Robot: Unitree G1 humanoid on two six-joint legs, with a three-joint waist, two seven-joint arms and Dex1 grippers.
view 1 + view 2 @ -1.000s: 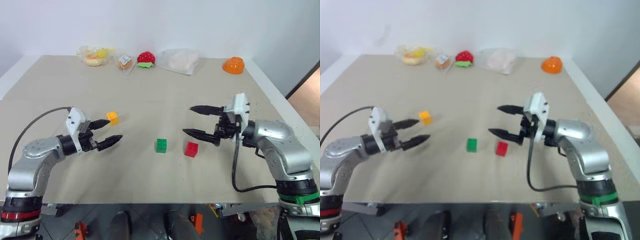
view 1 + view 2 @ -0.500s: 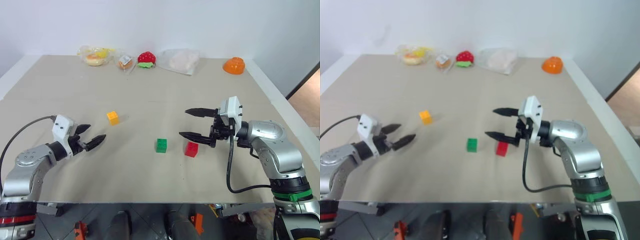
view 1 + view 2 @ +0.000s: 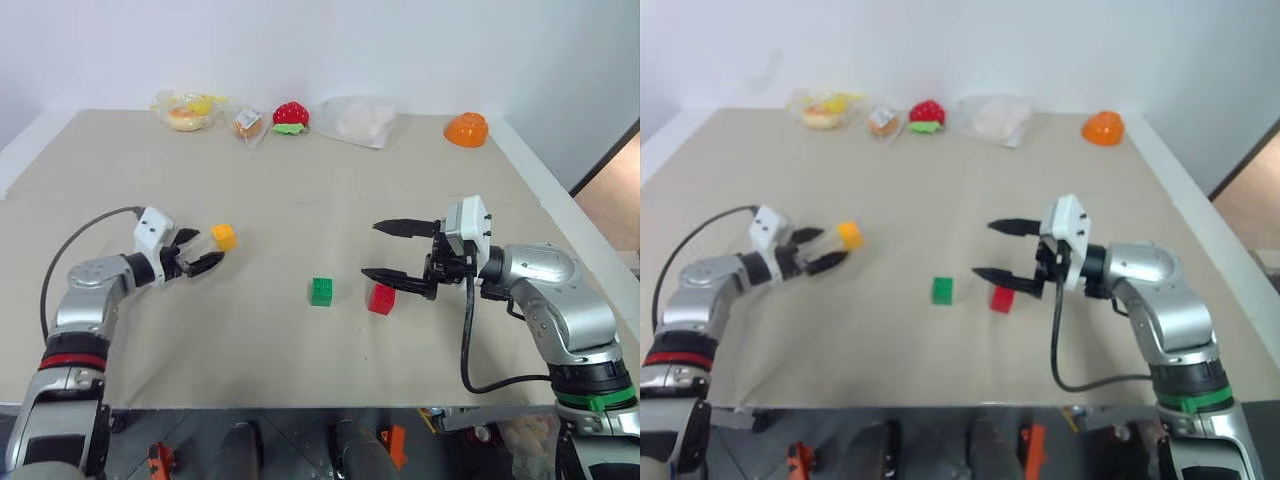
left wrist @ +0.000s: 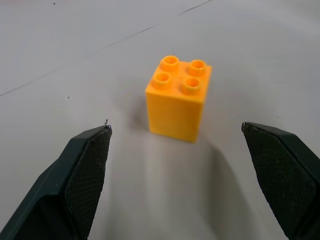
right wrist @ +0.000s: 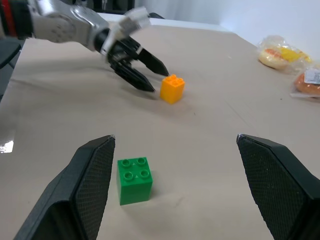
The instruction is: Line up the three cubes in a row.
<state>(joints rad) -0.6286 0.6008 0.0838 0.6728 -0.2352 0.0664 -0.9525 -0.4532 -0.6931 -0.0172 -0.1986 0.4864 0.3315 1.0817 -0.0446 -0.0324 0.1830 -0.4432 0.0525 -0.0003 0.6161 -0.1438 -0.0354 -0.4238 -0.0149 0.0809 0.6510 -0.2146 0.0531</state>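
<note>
The yellow-orange cube (image 3: 225, 237) stands on the left half of the table. My left gripper (image 3: 208, 250) is open and low over the table, just short of the cube. In the left wrist view the cube (image 4: 179, 97) sits a little ahead of the two spread fingers, untouched. The green cube (image 3: 321, 291) and the red cube (image 3: 381, 298) stand close together near the table's middle. My right gripper (image 3: 369, 250) hangs open and empty, pointing left, its lower finger just over the red cube. The right wrist view shows the green cube (image 5: 134, 180), the yellow-orange cube (image 5: 172, 88) and the left gripper (image 5: 160, 80).
Along the far edge of the beige table (image 3: 300, 190) lie a bagged bun (image 3: 190, 111), a small packet (image 3: 249, 124), a strawberry toy (image 3: 292, 118), a clear bag (image 3: 358, 122) and an orange bowl (image 3: 467, 130). The table's right edge (image 3: 560, 210) runs beside my right arm.
My left gripper drew back to the left, then came forward and lower, up to the yellow-orange cube. The right gripper and all three cubes have stayed put.
</note>
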